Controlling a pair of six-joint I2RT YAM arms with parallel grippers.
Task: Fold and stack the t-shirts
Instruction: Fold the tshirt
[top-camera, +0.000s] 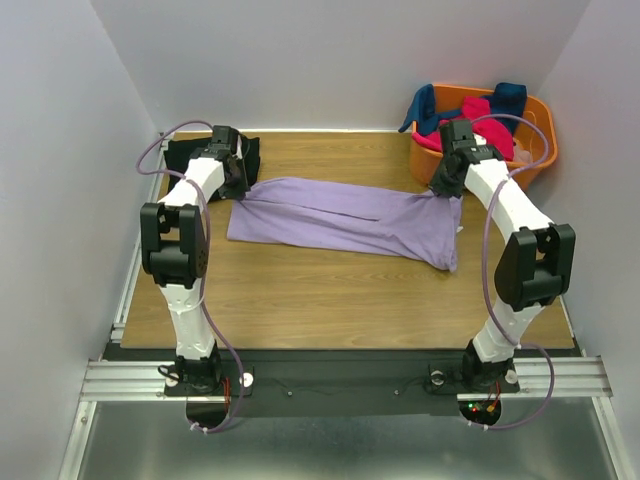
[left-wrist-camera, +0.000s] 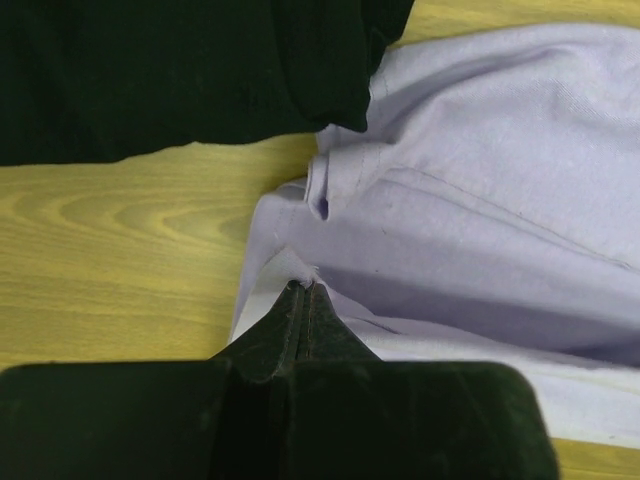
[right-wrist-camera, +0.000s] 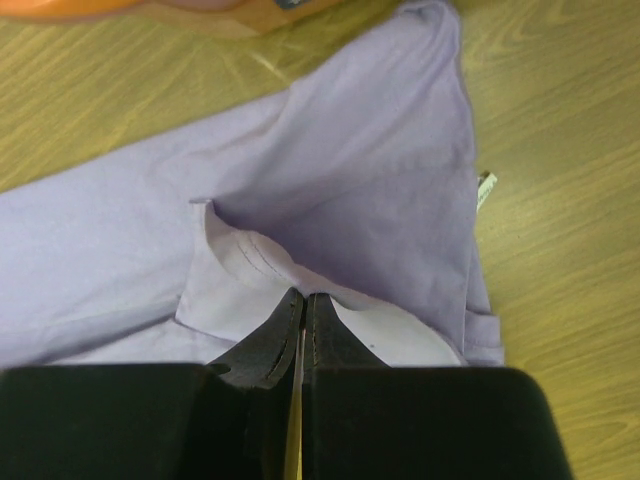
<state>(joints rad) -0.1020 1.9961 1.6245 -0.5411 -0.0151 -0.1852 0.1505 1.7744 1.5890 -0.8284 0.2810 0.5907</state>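
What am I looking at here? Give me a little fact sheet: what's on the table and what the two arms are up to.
Table: wooden
Spread out: lavender t-shirt, stretched between the two arms
Left gripper: shut on the lavender t-shirt's left end
Right gripper: shut on its right end
Black t-shirt: far left corner, next to the lavender one
Orange basket: far right corner, holding a pink t-shirt and a blue t-shirt

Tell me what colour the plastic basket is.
The plastic basket is orange; top external view shows it best.
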